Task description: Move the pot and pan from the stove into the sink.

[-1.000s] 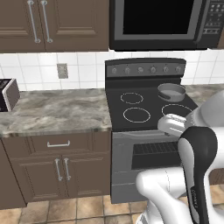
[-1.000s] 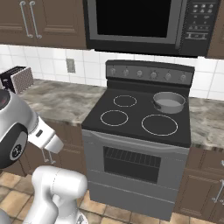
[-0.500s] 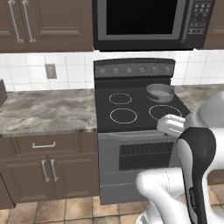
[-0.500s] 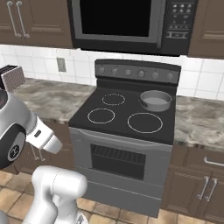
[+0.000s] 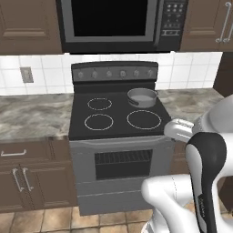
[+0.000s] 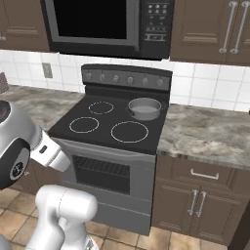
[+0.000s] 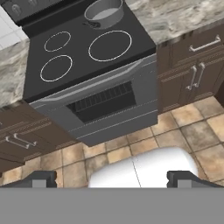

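Note:
The pot [image 5: 142, 97] [image 6: 144, 108] [image 7: 104, 12], small, round and silver-grey, stands upright on the back right burner of the black stove [image 5: 116, 113] [image 6: 105, 119] [image 7: 78, 52]. The other three burner rings are bare. The pan and the sink are out of view. My gripper [image 7: 113, 179] hangs over the floor in front of the oven door, well short of the pot. Its two dark fingertips [image 7: 41, 178] stand wide apart with nothing between them.
A black microwave [image 5: 116, 22] [image 6: 102, 24] hangs above the stove. Granite counters [image 5: 32, 116] [image 6: 210, 134] run on both sides, with brown cabinets [image 6: 200, 195] below. Tan floor tiles [image 7: 192, 127] lie in front of the oven.
The whole picture has slid left in both base views, so the base has driven right along the counter. The pot has stayed on its burner. The gripper is still open.

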